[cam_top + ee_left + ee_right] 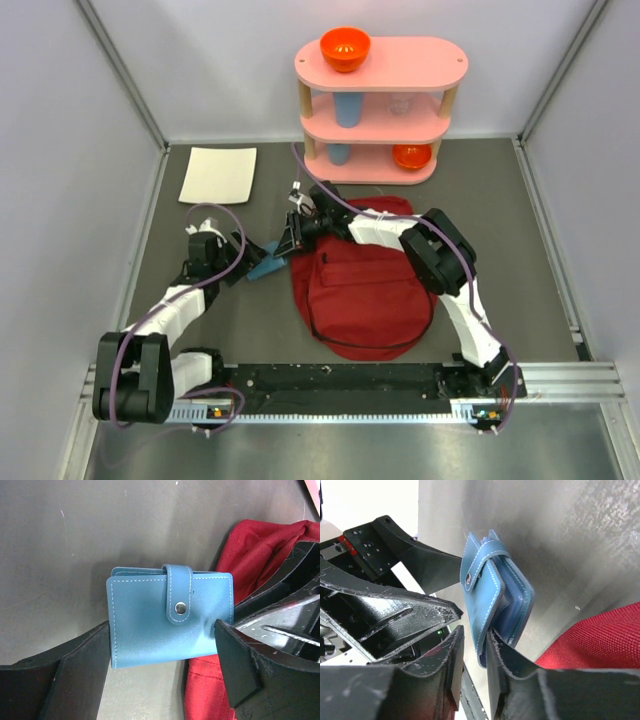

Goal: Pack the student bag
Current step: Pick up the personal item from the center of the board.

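Observation:
The student bag (365,290), dark red with black zipper lines, lies flat on the grey table in front of the right arm. It also shows in the left wrist view (260,550) and the right wrist view (600,640). A blue snap wallet (265,265) (150,620) (495,590) is held above the table just left of the bag. My left gripper (258,255) (162,630) is shut on its two side edges. My right gripper (292,238) (474,632) straddles one wallet corner, jaws narrowly apart, with a gap on one side.
A pink three-tier shelf (380,100) stands at the back with an orange bowl (345,47) on top, blue cups (347,105) inside and a second orange bowl (412,155) on the bottom tier. A white sheet (218,175) lies back left. Walls enclose the table.

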Available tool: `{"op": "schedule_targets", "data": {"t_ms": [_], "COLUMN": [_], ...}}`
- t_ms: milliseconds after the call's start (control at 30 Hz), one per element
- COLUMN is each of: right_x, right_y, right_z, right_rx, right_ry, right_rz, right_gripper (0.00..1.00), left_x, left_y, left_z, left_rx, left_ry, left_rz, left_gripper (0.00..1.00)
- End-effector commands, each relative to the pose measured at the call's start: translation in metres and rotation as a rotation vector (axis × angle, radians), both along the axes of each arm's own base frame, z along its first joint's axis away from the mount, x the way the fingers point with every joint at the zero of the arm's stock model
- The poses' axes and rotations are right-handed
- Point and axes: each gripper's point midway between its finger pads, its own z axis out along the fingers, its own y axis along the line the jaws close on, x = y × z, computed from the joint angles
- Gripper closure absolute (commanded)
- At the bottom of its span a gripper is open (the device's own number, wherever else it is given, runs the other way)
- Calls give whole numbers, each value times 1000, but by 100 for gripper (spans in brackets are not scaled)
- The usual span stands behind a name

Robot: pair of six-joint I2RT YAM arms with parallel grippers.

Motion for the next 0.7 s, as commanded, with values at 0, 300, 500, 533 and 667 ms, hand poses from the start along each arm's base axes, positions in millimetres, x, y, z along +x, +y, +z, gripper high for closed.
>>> {"op": "schedule_targets", "data": {"t_ms": [0,300,500,533,667], "right_x": [-7,-3,-13,-18,-29], "right_y": [6,-2,-21,-27,-53], "right_z": [35,55,113,138,169], "right_rx": [49,45,131,176,220], "right_ry": [-66,-141,-208,-230,-276], "right_rz": [18,-11,-64,-75,-135], "right_gripper": [82,100,100,100,100], "left_x": [17,11,-2,-5,-12], "left_y": [-9,7,22,22,1], "left_z": [25,42,86,98,137], "left_rx": [-46,21,48,40,-52], "left_ry": [-91,-136,-231,-270,-402], "left_rz": [-21,39,97,92,-7], "left_gripper": [16,8,1,1,1]}}
